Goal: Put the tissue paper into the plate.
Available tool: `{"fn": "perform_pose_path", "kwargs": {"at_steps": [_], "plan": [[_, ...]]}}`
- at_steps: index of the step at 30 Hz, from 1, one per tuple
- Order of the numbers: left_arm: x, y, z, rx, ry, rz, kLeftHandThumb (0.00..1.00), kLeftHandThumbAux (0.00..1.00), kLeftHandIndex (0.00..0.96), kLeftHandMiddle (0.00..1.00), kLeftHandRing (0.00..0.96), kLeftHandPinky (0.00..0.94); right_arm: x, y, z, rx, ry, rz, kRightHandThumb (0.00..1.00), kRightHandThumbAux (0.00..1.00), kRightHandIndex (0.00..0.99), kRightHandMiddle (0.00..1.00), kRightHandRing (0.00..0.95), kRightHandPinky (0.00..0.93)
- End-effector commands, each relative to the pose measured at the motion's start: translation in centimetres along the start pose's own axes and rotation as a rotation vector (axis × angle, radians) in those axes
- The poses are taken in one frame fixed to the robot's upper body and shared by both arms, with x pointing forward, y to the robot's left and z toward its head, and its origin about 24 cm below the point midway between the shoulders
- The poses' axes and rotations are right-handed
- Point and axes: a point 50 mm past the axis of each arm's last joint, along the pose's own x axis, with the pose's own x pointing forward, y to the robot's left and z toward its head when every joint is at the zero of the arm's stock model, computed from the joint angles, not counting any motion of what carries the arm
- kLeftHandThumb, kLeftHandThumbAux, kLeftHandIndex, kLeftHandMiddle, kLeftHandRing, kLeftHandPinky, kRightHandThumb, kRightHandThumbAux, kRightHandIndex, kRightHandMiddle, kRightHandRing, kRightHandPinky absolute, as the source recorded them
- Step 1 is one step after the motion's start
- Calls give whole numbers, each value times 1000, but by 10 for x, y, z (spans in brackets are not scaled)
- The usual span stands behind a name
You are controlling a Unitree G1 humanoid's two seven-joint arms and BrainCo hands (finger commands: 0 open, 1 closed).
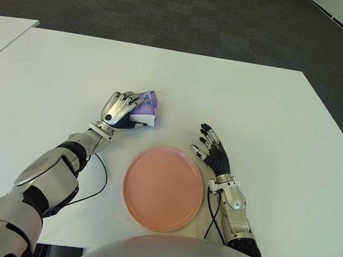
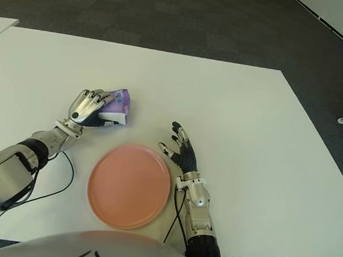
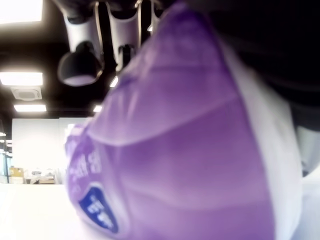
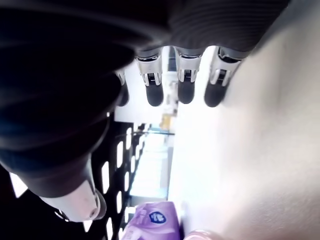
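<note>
Tissue paper pack (image 1: 145, 107): beyond the pink plate (image 1: 163, 188), left hand (image 1: 119, 108) curled over it; transfer outstanding. Right hand (image 1: 212, 150) spread beside the plate.

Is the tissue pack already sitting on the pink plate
No, the tissue pack lies on the white table beyond the plate, with the left hand closed over it.

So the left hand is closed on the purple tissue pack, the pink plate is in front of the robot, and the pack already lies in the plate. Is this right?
Not quite. The tissue pack is not in the plate; it is on the white table beyond the plate, with the left hand closed on it, as the left eye view shows. The rest is correct. The right hand shows open right of the plate.
</note>
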Motion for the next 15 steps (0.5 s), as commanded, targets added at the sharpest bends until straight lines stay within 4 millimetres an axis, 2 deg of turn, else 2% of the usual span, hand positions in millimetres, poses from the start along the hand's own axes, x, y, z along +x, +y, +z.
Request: {"fn": "perform_pose_path", "kwargs": {"at_steps": [1,4,8,15], "plan": [[-15,-10,0,-9,21,-116,746,698,442,855,856,848,-12,3,-35,31,181,3,0,769,18,31,23,63],[-13,-7,-4,-14,25,-106,746,698,442,854,855,849,-12,4,-31,29,167,1,0,770,18,27,19,66],[-5,-1,-9,-30,34,-81,746,698,442,854,854,848,-14,-2,-40,21,181,2,0,766,20,31,23,69],[18,20,-22,-84,59,20,745,698,443,854,853,844,-19,5,-24,23,163,-16,0,754,26,41,34,66]]}}
